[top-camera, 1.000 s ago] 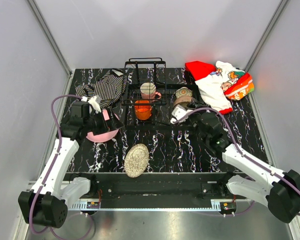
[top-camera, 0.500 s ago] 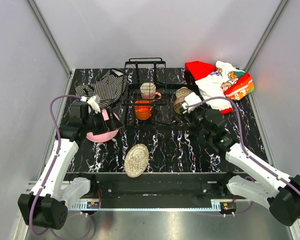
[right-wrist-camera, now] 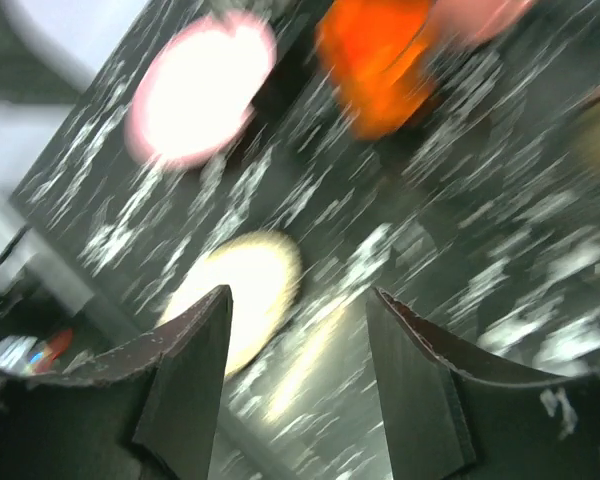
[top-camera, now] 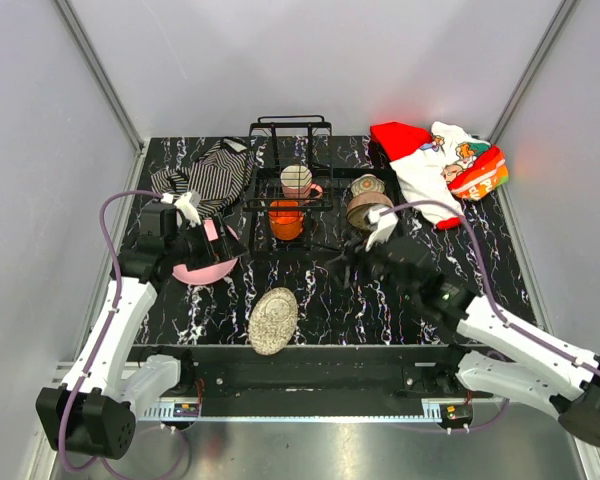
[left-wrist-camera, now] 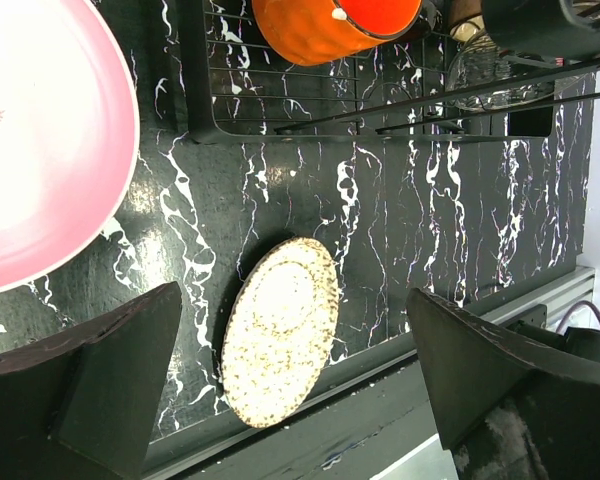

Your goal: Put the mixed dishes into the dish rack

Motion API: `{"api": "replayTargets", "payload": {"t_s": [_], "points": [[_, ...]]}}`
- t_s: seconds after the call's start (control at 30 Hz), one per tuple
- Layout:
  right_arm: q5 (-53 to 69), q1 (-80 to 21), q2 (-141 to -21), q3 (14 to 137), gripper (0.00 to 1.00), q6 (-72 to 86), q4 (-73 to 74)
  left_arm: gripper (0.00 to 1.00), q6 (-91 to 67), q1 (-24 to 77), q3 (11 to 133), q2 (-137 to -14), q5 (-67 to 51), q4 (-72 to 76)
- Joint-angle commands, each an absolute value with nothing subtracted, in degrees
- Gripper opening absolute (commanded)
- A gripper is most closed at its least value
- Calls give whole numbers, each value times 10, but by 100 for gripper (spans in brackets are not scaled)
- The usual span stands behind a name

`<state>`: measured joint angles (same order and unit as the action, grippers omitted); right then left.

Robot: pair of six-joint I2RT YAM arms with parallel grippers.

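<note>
Left wrist: tan-gold patterned plate (left-wrist-camera: 280, 330), speckled oval, lies flat; left gripper's two fingers splayed, empty.

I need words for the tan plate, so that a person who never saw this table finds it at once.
Start from the black marbled table and go to its near edge, in front of the dish rack. The tan-gold patterned plate lies there alone. Unlike the plain pink round plate farther left, it is speckled beige.

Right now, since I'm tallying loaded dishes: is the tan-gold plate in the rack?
No, the tan-gold plate lies on the table well outside the dish rack.
</note>
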<state>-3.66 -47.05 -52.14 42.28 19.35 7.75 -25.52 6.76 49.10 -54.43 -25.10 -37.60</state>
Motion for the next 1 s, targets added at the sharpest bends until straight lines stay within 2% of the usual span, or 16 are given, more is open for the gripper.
{"api": "replayTargets", "payload": {"t_s": [0.0,0.2,0.43,0.53,0.8,0.97], "points": [[-111,-569,-534,380,63,393,95,99,-262,65,505,-541,-270,-353],[-256,-669,-597,302,63,629,5,99,-260,64,501,-532,-260,-362],[-265,-720,-766,346,64,678,-67,99,-265,65,413,-479,-254,-360],[-258,-726,-801,350,64,695,-104,99,-285,85,389,-442,-225,-354],[-250,-729,-810,334,65,710,-125,99,-326,95,370,-434,-167,-350],[-267,-729,-773,308,65,715,-109,99,-375,94,356,-432,-76,-321]]}}
